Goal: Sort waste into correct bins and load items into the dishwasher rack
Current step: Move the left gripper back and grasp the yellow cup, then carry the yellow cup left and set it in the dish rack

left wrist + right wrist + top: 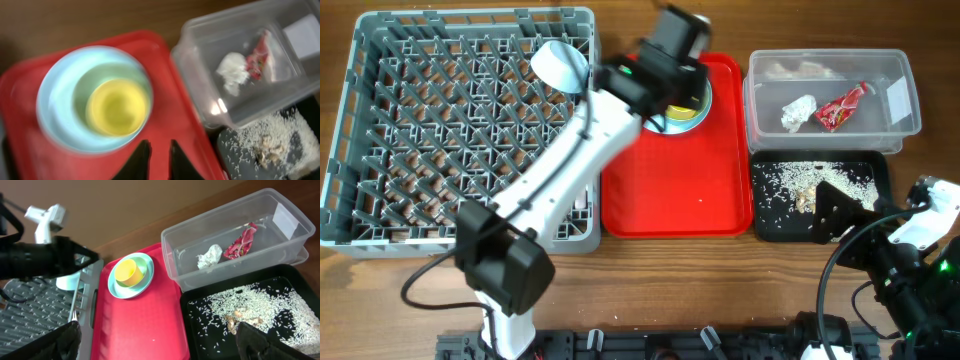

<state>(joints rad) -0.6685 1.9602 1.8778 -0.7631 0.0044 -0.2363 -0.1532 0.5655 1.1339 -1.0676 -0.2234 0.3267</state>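
A yellow-green cup [117, 107] stands inside a pale blue bowl [55, 110] at the far end of the red tray [670, 190]. My left gripper [158, 162] is moving fast well above them, nearly shut and empty. My right gripper [157, 330] is wide open and empty, near the front of the black tray [765, 225], which holds rice crumbs [810, 178]. The clear tub [900, 125] holds the crumpled napkin [798, 110] and the red wrapper [842, 107]. A pale bowl [560, 65] lies in the grey dishwasher rack [380, 120]. The plate and spoon are out of view.
My left arm [560, 170] stretches across the rack's right side to the red tray. The right arm's base and cables [910, 270] fill the front right corner. The wooden table [650, 290] shows in front of the trays.
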